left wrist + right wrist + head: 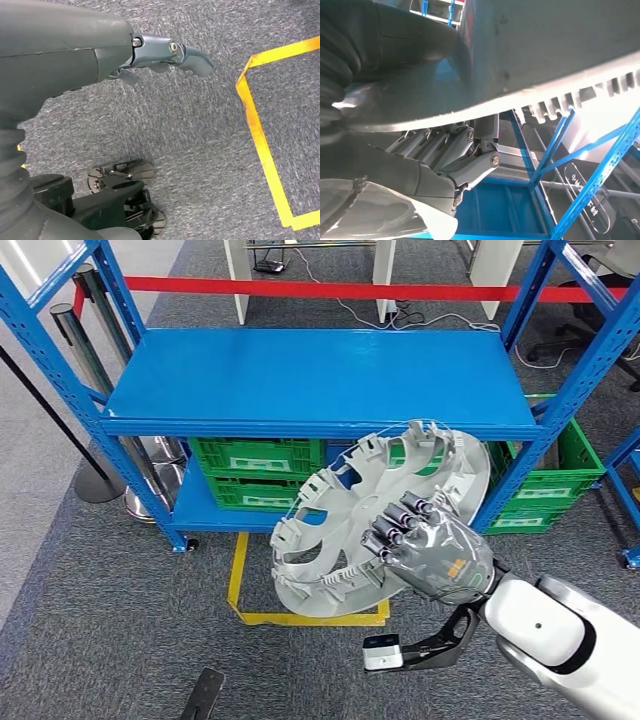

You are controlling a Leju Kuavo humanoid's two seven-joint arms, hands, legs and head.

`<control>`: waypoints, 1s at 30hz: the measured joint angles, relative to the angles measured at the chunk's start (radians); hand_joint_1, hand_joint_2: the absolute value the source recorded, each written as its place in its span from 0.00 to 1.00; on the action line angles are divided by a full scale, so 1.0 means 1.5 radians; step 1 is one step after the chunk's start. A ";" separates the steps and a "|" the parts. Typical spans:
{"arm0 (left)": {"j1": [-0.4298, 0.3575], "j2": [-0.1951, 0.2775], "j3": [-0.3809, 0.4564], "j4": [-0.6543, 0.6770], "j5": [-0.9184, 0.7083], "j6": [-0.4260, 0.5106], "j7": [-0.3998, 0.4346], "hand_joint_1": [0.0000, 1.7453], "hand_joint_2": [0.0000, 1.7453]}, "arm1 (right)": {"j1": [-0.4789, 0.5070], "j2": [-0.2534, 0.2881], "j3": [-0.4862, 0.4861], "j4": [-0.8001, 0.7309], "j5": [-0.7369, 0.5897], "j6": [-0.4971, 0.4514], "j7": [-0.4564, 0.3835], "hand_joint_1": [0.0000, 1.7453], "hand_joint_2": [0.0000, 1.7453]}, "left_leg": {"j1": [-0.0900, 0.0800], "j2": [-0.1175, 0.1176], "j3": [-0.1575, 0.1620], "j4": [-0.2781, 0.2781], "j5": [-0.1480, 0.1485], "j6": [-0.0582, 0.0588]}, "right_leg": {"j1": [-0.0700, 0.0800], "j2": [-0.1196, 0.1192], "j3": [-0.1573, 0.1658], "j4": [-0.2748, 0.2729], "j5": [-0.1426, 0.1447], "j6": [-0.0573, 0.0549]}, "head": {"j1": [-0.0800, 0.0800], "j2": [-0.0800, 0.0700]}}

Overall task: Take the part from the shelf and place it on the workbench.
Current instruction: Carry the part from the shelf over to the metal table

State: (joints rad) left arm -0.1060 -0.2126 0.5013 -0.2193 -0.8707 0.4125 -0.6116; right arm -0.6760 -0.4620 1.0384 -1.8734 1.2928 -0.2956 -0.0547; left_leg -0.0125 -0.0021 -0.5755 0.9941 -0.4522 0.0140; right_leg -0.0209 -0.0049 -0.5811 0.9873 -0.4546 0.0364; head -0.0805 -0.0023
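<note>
We hold the part [355, 530], a silver-grey wheel cover, round and shallow, with its ribbed inner face turned up toward us. Curved spokes and open windows run around it, and small clip tabs stand along its rim. It is tilted, its far edge raised toward the front edge of the blue shelf [317, 375] and its near edge lower over the grey carpet. It is clear of the shelf's top board, in front of it and toward its right end. Our right hand [423, 545] grips it at the near right rim, dark fingers lying on the inner face. In our right wrist view the rim [546, 90] runs across above our fingers [471, 160].
</note>
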 joint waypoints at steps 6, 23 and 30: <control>0.000 0.001 0.000 0.000 0.000 -0.003 0.000 0.00 1.00 | 0.000 0.000 0.000 0.000 -0.006 -0.001 0.001 1.00 1.00 | -0.001 0.000 -0.004 0.006 -0.001 0.003 | -0.001 0.000 -0.001 0.000 0.002 0.003 | 0.000 0.000; -0.001 -0.002 0.000 0.000 0.000 -0.004 0.000 0.00 1.00 | -0.001 -0.004 -0.001 -0.007 -0.003 -0.005 0.000 1.00 1.00 | -0.004 0.061 -0.008 0.010 0.001 0.003 | 0.007 -0.047 0.001 0.014 -0.016 0.002 | 0.005 0.000; 0.001 0.000 0.000 0.000 -0.001 -0.005 0.003 0.00 1.00 | 0.001 -0.005 -0.001 -0.008 -0.003 -0.008 0.000 1.00 1.00 | 0.007 0.010 -0.072 0.179 -0.098 -0.014 | 0.004 0.012 -0.008 0.015 -0.007 -0.022 | 0.004 0.000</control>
State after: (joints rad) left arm -0.1046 -0.2122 0.5016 -0.2193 -0.8717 0.4050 -0.6078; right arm -0.6741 -0.4687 1.0376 -1.8849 1.2882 -0.3074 -0.0544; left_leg -0.0023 0.0125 -0.6829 1.2627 -0.5988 -0.0069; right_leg -0.0154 0.0125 -0.5931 1.0091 -0.4649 0.0035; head -0.0752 -0.0023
